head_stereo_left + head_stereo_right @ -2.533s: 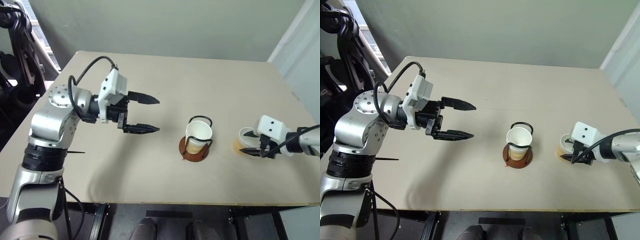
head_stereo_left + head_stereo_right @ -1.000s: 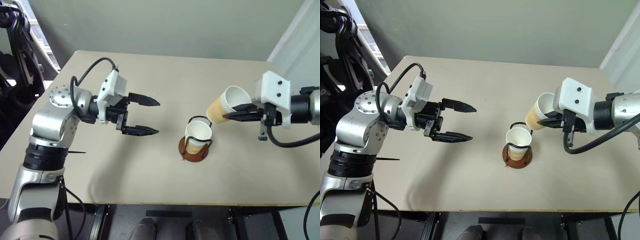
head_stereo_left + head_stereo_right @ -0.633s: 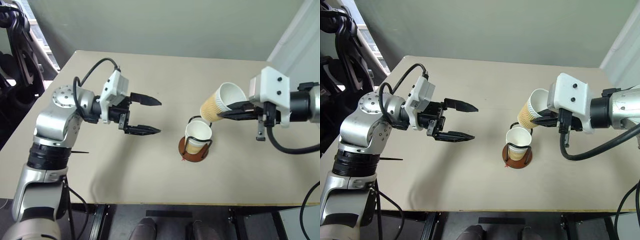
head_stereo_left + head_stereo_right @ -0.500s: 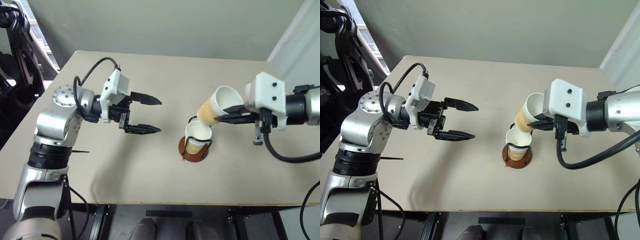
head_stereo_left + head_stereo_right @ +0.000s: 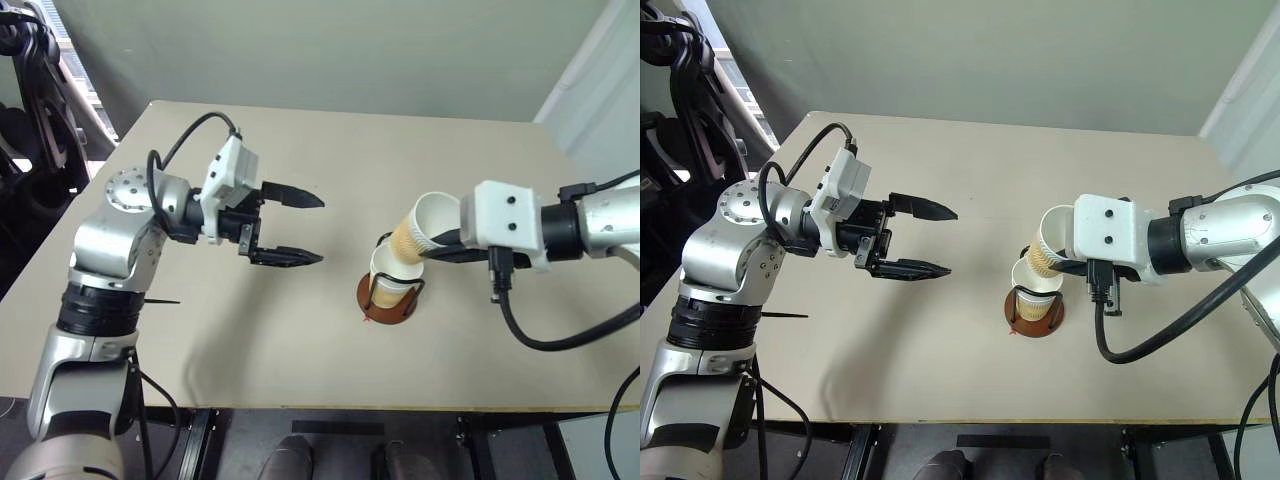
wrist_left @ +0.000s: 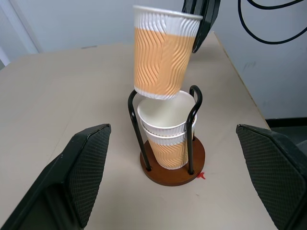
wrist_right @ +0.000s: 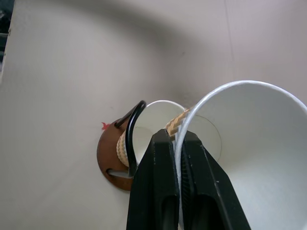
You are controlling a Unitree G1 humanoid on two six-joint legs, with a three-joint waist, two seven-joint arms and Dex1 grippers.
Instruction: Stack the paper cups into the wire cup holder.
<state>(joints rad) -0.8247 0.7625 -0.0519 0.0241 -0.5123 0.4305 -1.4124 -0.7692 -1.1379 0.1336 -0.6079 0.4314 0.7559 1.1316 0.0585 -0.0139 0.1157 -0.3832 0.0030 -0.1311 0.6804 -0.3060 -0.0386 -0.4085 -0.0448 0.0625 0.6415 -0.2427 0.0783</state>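
My right gripper [image 7: 177, 143]: fingers pinched together on the rim of a paper cup [image 6: 162, 57], one finger inside the wall and one outside.
Held cup: upright in the left wrist view, steeply tilted from the head views, mouth up, its bottom just above the mouth of the cups already in the holder; I cannot tell whether it touches them.
Wire cup holder [image 6: 172, 168]: standing on the table [image 5: 300, 360] near the middle, its brown disc base flat, black wire loops upright on either side of the cups.
Nested cups [image 6: 166, 136]: two visible rims, one cup set inside the other, seated upright in the holder between the loops.
My left gripper [image 5: 290, 228]: fingers spread wide apart, gripping nothing, hanging above the table well to the left of the holder and pointing toward it.
Red mark [image 6: 202, 175]: a small spot on the table just beside the holder's base.
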